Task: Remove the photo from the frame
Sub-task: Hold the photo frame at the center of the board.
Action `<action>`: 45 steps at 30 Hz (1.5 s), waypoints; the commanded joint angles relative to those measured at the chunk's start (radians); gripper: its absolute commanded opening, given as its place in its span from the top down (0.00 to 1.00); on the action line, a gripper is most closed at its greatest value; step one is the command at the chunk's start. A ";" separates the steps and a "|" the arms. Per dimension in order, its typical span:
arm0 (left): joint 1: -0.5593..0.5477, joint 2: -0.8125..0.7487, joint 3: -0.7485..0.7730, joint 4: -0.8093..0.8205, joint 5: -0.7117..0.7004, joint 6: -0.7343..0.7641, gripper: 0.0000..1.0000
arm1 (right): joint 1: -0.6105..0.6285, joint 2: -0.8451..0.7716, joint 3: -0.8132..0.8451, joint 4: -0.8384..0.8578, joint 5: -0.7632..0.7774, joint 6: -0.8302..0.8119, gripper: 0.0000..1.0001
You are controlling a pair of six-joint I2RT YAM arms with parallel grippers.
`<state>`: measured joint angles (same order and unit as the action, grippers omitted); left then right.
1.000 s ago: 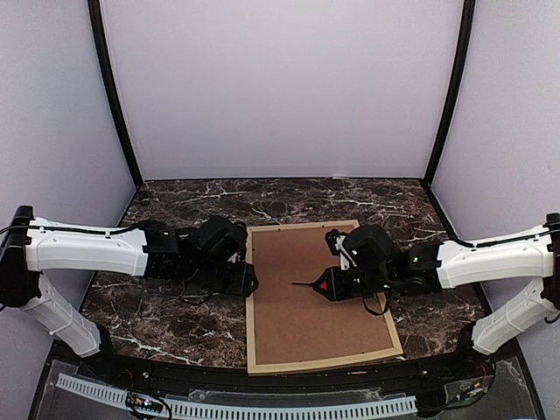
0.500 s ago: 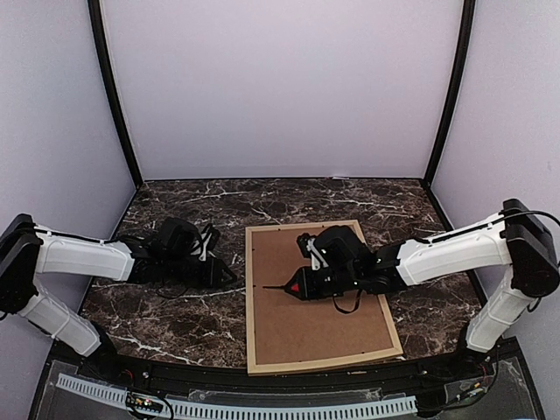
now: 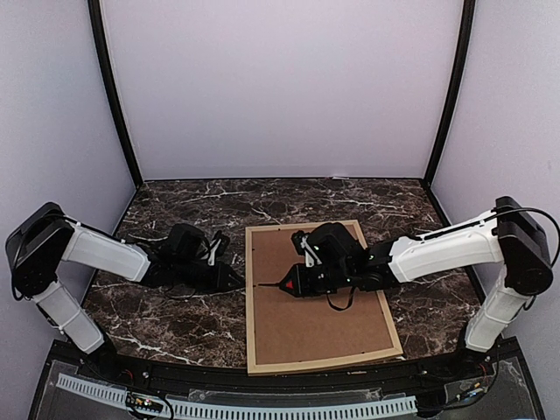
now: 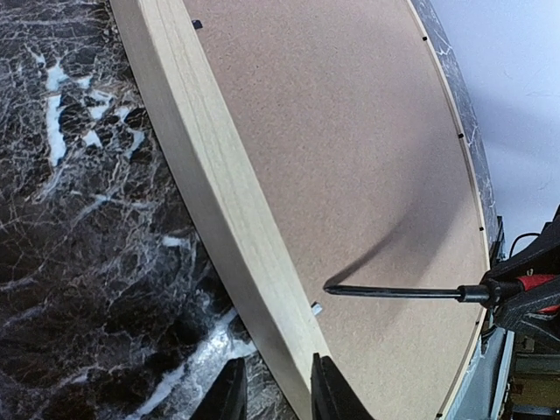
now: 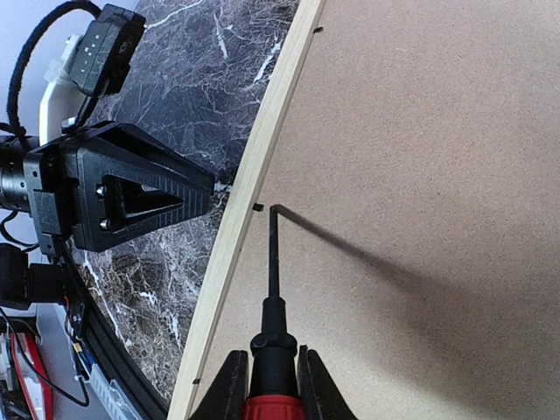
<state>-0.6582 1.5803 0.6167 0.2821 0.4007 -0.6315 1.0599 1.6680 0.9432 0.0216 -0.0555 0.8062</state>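
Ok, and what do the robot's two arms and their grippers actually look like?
The left arm and right arm both have white shell links with black joints and wrists. The left gripper is black angular plastic with a triangular cut-out in its side; the right gripper has black fingers. Black cables loop beside each wrist.

Pale lilac walls (image 3: 280,87) enclose a dark marbled table (image 3: 166,328), with what seem black corner posts (image 3: 112,96).

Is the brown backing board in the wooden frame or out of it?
In. The backing board lies flat within the frame, small tabs along its edge.
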 commanded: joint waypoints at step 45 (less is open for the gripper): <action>0.006 0.155 0.000 0.157 0.103 -0.013 0.87 | 0.004 0.040 0.022 0.244 -0.180 0.052 1.00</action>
<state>-0.6415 1.6947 0.6296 0.4114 0.4980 -0.6468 1.0504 1.6890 0.9440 0.0719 -0.1234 0.8490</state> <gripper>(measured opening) 0.138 0.193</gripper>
